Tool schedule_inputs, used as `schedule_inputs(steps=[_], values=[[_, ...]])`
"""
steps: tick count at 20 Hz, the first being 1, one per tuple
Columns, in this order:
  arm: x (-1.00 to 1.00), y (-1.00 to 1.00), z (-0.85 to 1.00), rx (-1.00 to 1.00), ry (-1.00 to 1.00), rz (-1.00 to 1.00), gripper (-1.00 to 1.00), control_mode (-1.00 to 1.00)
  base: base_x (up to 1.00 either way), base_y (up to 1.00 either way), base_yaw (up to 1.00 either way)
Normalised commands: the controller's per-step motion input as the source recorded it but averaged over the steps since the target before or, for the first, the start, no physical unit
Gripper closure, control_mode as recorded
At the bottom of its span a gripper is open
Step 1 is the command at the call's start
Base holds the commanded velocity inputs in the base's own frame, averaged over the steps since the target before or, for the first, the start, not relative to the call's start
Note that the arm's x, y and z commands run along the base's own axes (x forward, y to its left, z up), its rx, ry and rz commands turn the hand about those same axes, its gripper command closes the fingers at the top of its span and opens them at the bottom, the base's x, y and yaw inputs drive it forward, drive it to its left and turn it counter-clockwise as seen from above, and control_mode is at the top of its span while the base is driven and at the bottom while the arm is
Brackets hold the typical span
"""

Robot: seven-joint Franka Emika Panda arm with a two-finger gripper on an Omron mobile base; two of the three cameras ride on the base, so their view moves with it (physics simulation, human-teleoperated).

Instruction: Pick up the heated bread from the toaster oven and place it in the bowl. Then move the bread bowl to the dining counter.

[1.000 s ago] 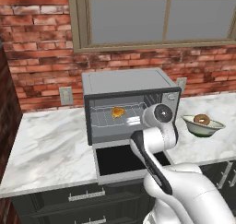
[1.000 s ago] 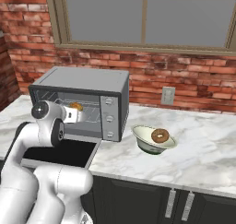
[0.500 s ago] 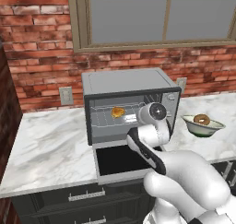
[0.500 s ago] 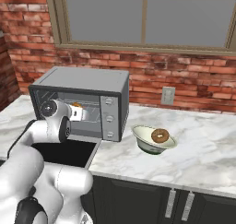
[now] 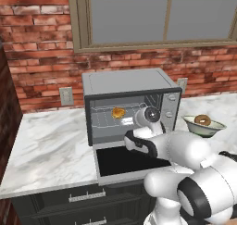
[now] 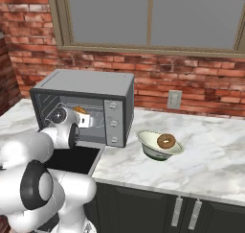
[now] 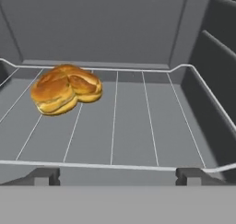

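Note:
The toaster oven [image 5: 130, 83] [image 6: 86, 81] stands on the marble counter with its dark door [image 5: 130, 161] dropped open. The heated bread [image 7: 65, 88] [image 5: 118, 112] [image 6: 79, 110], a lumpy golden piece, lies on the wire rack [image 7: 133, 121], back left in the hand view. My gripper [image 7: 119, 176] [image 5: 130, 121] [image 6: 86, 122] is open at the rack's front edge, right of the bread and short of it, holding nothing. The bowl [image 5: 209, 129] [image 6: 151, 151] sits right of the oven with a brown donut [image 5: 202, 120] [image 6: 166, 141] in it. The dining counter is out of view.
A brick wall with a window runs behind the counter [image 5: 48, 143] [image 6: 210, 155]. Wall outlets [image 5: 66, 96] [image 6: 174, 99] flank the oven. The oven's side walls [image 7: 209, 66] close in around the rack. Dark cabinets [image 6: 191, 210] sit below the counter.
My hand has pushed left and forward over the open door into the oven mouth, and the arm has folded lower. The bread, bowl and donut have stayed put.

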Motion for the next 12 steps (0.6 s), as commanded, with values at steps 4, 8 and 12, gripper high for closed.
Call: schedule_inputs(steps=[4, 8, 12], values=[[0.23, 0.0, -0.39, 0.0, 0.04, 0.0, -1.0, -1.0, 0.0, 0.0, 0.0], [0.1, 0.01, -0.25, 0.0, 0.12, 0.0, -1.0, -1.0, 0.0, 0.0, 0.0], [-0.03, 0.01, 0.0, 0.0, 0.04, 0.0, -1.0, -1.0, 0.0, 0.0, 0.0]])
